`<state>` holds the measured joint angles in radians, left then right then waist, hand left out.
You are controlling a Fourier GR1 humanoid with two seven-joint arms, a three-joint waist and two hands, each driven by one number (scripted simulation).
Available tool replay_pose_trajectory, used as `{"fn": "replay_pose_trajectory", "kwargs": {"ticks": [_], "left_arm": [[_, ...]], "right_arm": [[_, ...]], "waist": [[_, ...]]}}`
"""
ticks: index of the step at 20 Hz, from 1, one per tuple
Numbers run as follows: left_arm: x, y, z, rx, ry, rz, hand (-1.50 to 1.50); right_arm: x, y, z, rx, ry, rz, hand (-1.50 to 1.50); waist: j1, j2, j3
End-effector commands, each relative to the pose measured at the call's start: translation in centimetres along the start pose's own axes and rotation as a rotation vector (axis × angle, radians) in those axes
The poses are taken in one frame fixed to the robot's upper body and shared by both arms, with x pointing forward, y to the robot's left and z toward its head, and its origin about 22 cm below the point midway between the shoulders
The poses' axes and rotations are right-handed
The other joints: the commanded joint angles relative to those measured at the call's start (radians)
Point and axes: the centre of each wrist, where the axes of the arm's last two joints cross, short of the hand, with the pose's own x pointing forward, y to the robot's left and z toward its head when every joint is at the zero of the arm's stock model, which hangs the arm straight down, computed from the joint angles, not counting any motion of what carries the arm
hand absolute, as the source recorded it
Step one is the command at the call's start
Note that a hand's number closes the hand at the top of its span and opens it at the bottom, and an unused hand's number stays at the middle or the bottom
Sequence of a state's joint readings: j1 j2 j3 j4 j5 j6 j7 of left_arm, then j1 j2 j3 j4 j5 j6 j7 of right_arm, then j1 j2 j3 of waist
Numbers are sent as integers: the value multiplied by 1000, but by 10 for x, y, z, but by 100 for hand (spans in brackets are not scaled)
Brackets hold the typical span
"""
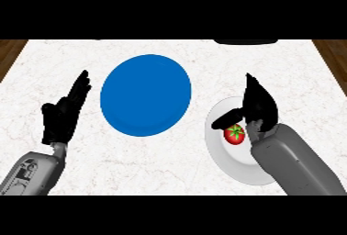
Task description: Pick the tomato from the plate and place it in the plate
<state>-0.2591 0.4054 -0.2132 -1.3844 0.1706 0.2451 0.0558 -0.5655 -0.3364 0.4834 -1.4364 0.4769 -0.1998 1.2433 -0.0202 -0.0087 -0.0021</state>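
A red tomato point(234, 134) with a green stem lies on a white plate point(227, 158) at the right of the counter. My right hand point(260, 108) hovers over that plate just behind and right of the tomato; its fingers point away and its thumb sticks out left above the tomato, with nothing held. A blue plate point(146, 95) sits bare in the middle of the counter, left of the white one. My left hand point(64, 114) rests open at the left, fingers up, clear of both plates.
The white marble counter point(169, 170) has wooden edges at the far left and right corners. A dark object point(247, 41) shows at the counter's back edge, cut off by the view.
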Motion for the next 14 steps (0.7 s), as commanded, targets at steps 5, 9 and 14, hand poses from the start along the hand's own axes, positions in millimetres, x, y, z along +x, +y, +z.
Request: {"fn": "replay_pose_trajectory", "kwargs": {"ticks": [5, 9, 14], "left_arm": [[10, 0, 1, -17, -8, -2, 0], [9, 0, -6, 0, -14, -2, 0], [6, -11, 1, -24, -6, 14, 0]], "right_arm": [[-9, 7, -4, 108, 256, 130, -150], [-11, 10, -1, 135, 273, 144, -150], [-37, 35, -20, 162, 295, 128, -150]], "waist": [[17, 3, 1], [11, 5, 1], [23, 8, 2]]}}
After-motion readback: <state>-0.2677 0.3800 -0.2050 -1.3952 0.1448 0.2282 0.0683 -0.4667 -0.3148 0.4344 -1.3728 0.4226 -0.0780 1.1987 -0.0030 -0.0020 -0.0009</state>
